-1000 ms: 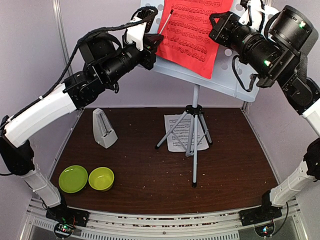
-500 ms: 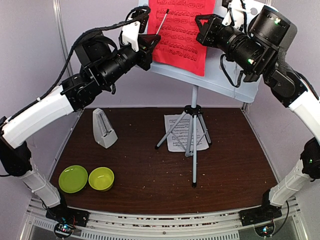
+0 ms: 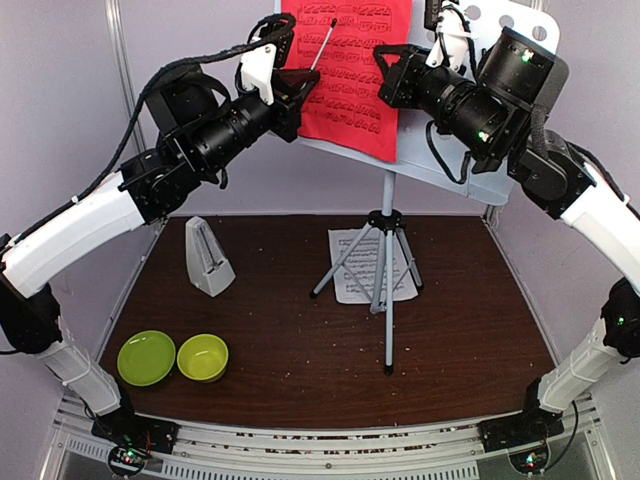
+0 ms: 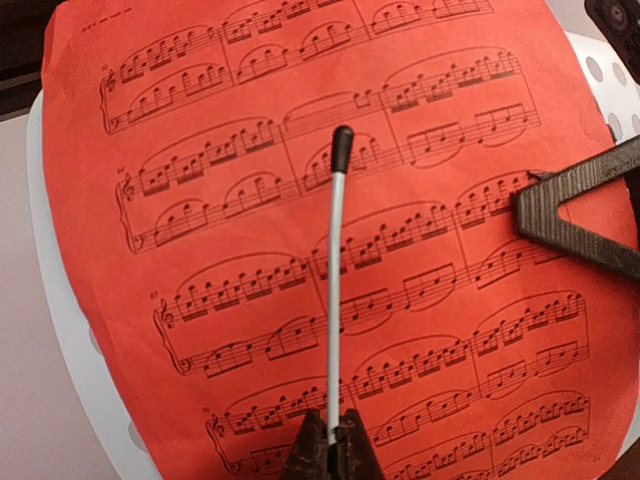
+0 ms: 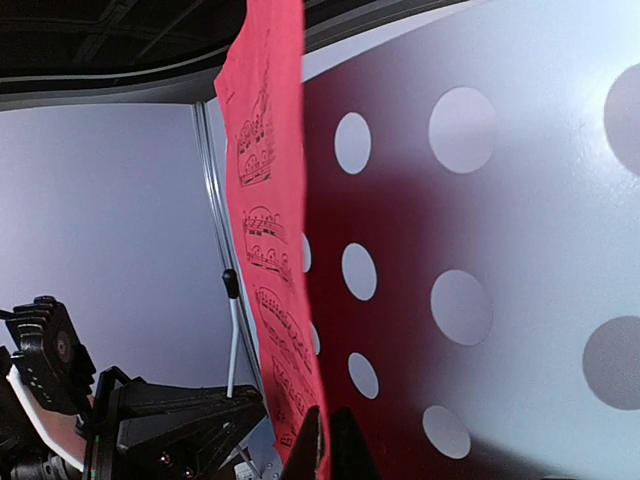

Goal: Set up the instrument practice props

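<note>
1. Landmark: grey-white tripod music stand with perforated desk (image 3: 391, 196), standing around the middle of the dark brown table (image 3: 280, 380)
2. Red music sheet (image 3: 350, 80) hangs in front of the stand's desk, over its left part; the holes to the right of it are uncovered
3. Right gripper (image 3: 385, 64) is up at the desk with its jaws closed, pinching the red sheet's right edge (image 5: 300, 300)
4. Left gripper (image 3: 303, 84) is at the desk's left side, clamped on a thin silver rod with black tip (image 4: 336, 300); the rod slants up across the printed staves, can't tell if it touches the paper
5. White music sheet (image 3: 352, 262) lies flat on the table under the stand's tripod legs
6. Small whitish pyramid metronome (image 3: 208, 257) stands upright, well left of the stand's feet
7. Two lime-green bowls (image 3: 172, 358) sit side by side, near-left of the stand
</note>
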Controlling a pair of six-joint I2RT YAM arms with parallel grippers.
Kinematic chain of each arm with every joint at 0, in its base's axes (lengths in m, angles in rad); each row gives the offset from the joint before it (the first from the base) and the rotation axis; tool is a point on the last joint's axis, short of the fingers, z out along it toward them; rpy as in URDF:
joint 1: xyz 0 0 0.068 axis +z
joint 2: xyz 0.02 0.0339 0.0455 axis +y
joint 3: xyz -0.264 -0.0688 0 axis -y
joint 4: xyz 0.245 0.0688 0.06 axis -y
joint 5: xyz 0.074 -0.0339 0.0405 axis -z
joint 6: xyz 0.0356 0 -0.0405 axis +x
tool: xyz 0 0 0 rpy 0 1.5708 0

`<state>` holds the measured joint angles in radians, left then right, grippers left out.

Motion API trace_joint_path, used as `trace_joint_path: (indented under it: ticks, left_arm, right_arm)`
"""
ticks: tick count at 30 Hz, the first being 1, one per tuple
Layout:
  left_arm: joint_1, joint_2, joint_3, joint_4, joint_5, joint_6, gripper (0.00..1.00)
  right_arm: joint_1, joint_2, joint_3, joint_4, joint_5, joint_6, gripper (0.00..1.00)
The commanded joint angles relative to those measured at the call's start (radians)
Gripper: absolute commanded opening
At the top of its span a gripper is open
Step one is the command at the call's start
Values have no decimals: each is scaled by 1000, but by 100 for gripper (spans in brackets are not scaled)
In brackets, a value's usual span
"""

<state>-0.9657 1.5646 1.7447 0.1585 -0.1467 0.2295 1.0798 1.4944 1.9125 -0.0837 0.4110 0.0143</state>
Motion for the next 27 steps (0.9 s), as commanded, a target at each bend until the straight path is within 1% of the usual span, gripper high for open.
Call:
trace_joint_path:
  ticks: [1, 5, 9, 11, 20, 22, 27]
  left_arm:
    - [5, -33, -4, 31, 28, -3, 0]
    - [5, -33, -4, 29, 27, -2, 0]
    - [5, -29, 1, 31, 26, 2, 0]
    - [5, -27, 1, 30, 27, 3, 0]
    - [5, -18, 9, 27, 19, 26, 0]
    - [5, -17, 8, 28, 19, 25, 0]
    - [6, -9, 15, 26, 19, 32, 0]
  right_arm:
    - [-18, -22, -24, 40, -74, 26, 5]
    - [-21, -22, -19, 31, -73, 36, 21]
    - [-21, -42, -33, 19, -55, 48, 31]
    - [-21, -58, -44, 14, -44, 53, 33]
    - [-19, -138, -108, -5, -15, 80, 34]
    - [-19, -145, -114, -9, -19, 85, 30]
    - [-19, -134, -115, -10, -52, 81, 14]
